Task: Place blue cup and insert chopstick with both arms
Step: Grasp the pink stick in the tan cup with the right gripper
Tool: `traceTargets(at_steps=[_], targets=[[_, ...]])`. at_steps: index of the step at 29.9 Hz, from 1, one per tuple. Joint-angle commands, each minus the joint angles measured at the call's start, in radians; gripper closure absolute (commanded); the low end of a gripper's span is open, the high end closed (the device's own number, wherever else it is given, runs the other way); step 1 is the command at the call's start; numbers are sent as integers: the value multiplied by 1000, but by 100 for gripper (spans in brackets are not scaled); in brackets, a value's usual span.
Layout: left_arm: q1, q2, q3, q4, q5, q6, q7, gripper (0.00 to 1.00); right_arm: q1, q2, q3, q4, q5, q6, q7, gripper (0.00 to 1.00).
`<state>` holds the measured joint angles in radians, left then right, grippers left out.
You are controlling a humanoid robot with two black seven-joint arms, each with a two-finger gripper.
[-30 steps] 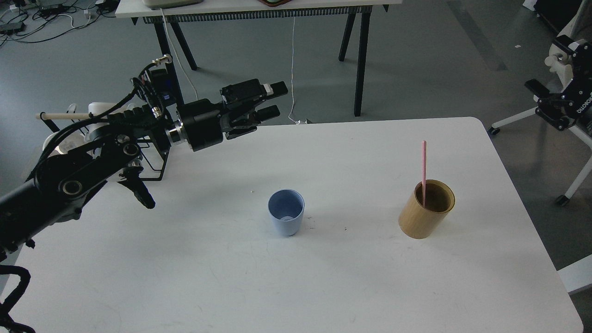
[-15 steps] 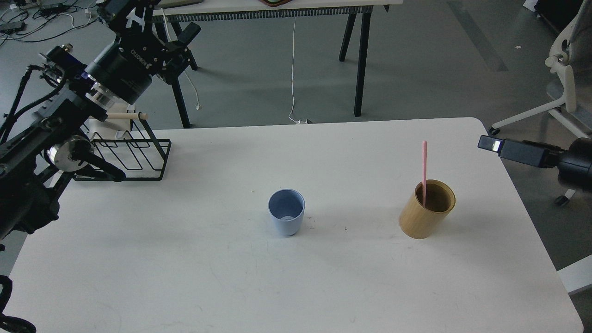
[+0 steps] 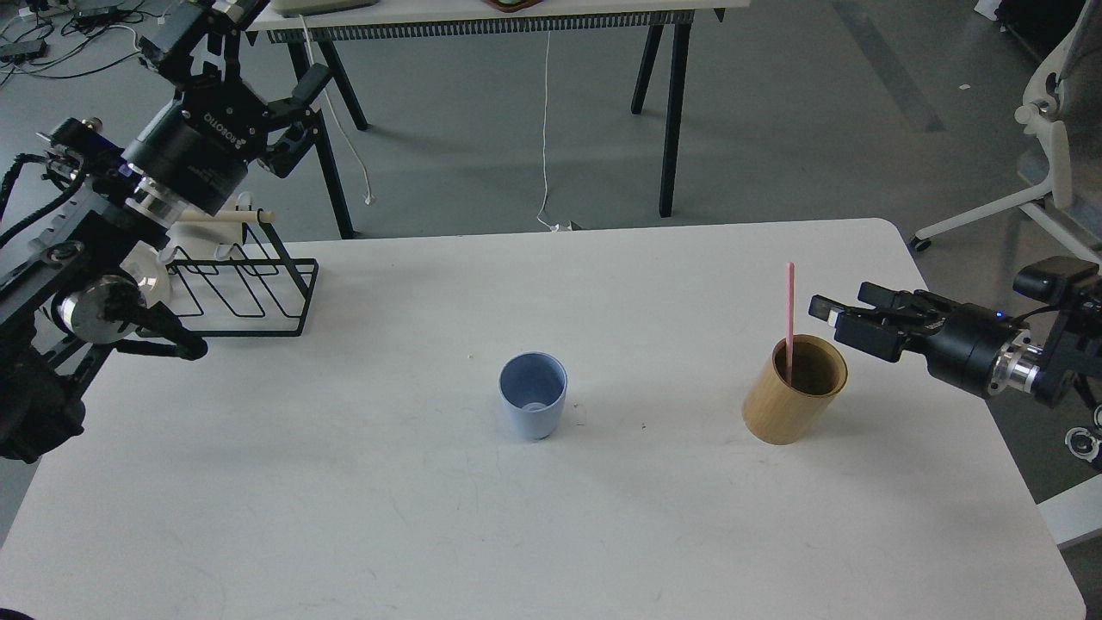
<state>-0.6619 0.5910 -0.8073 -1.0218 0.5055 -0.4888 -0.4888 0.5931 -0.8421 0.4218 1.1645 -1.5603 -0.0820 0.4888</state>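
The blue cup (image 3: pixel 533 406) stands upright and empty near the middle of the white table (image 3: pixel 430 534). The pink chopstick (image 3: pixel 789 310) stands upright inside a tan wooden cylinder (image 3: pixel 788 405) to the cup's right. My right gripper (image 3: pixel 846 303) comes in from the right edge. Its fingers point left, just right of the chopstick and above the cylinder's rim. It is open and empty. My left gripper (image 3: pixel 267 52) is raised at the far left, above the wire rack. It is open and empty.
A black wire rack (image 3: pixel 250 297) with a pale wooden rod (image 3: pixel 228 220) stands at the table's back left corner. Behind the table is another table with black legs (image 3: pixel 671 112). A white office chair (image 3: pixel 1050 146) stands at the right.
My left gripper has swung from over the table's back left up and away to the far left. My right arm has come in from the right to beside the chopstick. Cup and chopstick have not moved.
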Motion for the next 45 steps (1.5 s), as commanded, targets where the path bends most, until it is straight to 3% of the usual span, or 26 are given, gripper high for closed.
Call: traceTargets(at_steps=[1, 14, 45], targets=[[15, 3, -3, 3, -1, 0, 0, 11, 1, 41, -1, -6, -3, -1, 0, 9], [18, 0, -3, 11, -1, 0, 0, 11, 1, 61, -43, -8, -60, -2, 0, 51], [53, -3, -4, 23, -4, 0, 0, 11, 22, 103, -43, -54, -66, -2, 0, 81]])
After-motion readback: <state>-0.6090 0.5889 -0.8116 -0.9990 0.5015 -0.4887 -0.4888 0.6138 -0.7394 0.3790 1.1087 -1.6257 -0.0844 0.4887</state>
